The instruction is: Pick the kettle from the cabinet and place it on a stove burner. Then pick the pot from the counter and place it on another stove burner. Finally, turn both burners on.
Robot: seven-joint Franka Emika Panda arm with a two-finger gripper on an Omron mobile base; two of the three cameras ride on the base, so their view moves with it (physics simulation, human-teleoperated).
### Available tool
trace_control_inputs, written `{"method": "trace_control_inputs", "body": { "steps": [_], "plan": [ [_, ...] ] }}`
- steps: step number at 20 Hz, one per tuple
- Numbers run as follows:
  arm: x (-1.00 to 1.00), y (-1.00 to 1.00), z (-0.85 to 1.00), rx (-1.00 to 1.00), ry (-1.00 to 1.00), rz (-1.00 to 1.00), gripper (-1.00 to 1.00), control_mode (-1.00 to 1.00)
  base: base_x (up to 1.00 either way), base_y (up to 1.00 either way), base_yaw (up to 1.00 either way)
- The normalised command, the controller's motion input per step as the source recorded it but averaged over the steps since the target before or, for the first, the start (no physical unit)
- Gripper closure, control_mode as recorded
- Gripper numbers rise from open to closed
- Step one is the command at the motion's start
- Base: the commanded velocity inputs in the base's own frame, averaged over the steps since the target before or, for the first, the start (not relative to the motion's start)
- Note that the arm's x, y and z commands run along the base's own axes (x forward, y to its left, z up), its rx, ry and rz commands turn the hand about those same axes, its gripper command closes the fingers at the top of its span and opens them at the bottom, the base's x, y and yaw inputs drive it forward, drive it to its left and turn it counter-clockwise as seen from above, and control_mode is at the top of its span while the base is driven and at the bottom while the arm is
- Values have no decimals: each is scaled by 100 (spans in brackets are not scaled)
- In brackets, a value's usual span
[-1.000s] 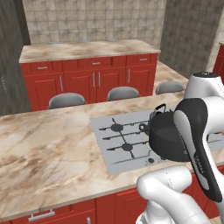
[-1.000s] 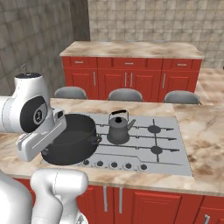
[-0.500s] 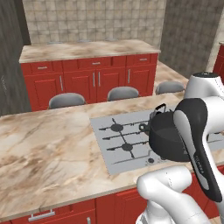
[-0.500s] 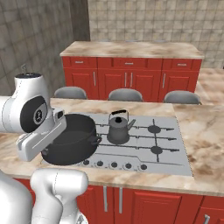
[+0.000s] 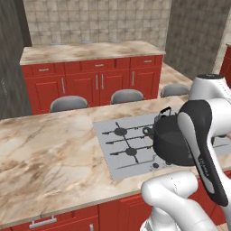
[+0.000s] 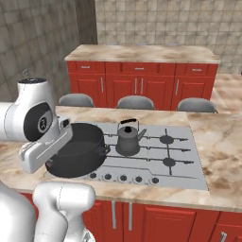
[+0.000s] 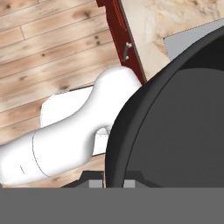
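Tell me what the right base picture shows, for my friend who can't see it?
A white robot arm holds a black pot low over the front left corner of a grey cooktop. A small grey kettle sits on a burner beside it, with red cabinets behind.

Grey tiled wall [image 6: 160,21], red back cabinets [image 6: 142,85], wooden floor [image 7: 52,48].

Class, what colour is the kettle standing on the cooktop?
Dark grey, with a black handle: the kettle shows best in the right base view.
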Motion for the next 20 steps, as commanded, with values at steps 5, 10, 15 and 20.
{"method": "trace_control_inputs", "body": {
  "steps": [5,10,15,20],
  "plan": [
    [46,5,0,0,3,0,100,-100,0,0,0],
    [46,15,0,0,0,0,100,-100,0,0,0],
    [30,20,0,0,-1,1,100,-100,0,0,0],
    [21,21,0,0,-3,3,100,-100,0,0,0]
  ]
}}
